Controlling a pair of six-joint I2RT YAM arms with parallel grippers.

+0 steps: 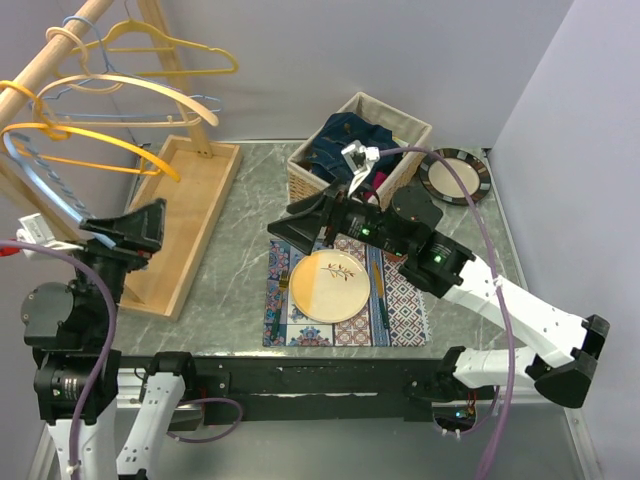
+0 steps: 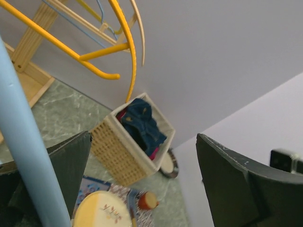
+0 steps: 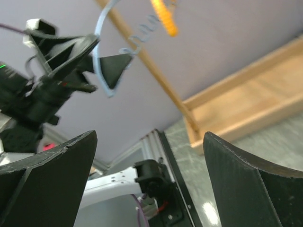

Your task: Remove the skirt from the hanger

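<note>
I look down on the grey-green stone-look table (image 1: pixel 245 190). The biggest thing on it is the pale wooden clothes rack (image 1: pixel 190 200) on the left side. Its rod sits high so the hangers can swing free below it. At the back stands the square woven straw basket (image 1: pixel 303 178), close enough for an arm to drop clothes in.

My right gripper (image 1: pixel 282 222) hangs over the table in front of the basket. Its two fingers are spread wide and hold nothing. It is moving there, not parked.

My left gripper (image 1: pixel 128 225) is up by the rack, and its fingers are spread wide too. The thin light blue hanger (image 1: pixel 45 185) with the curved bar runs between them, close to one finger. I cannot tell if it touches. The hanger is bare, with nothing on it.

The dark blue denim skirt (image 1: pixel 350 135) lies bunched up in the basket, on top of something red. From here it is only a crumpled heap, so I take it for the skirt. It is well apart from the hanger, so to me the job looks done.
</note>
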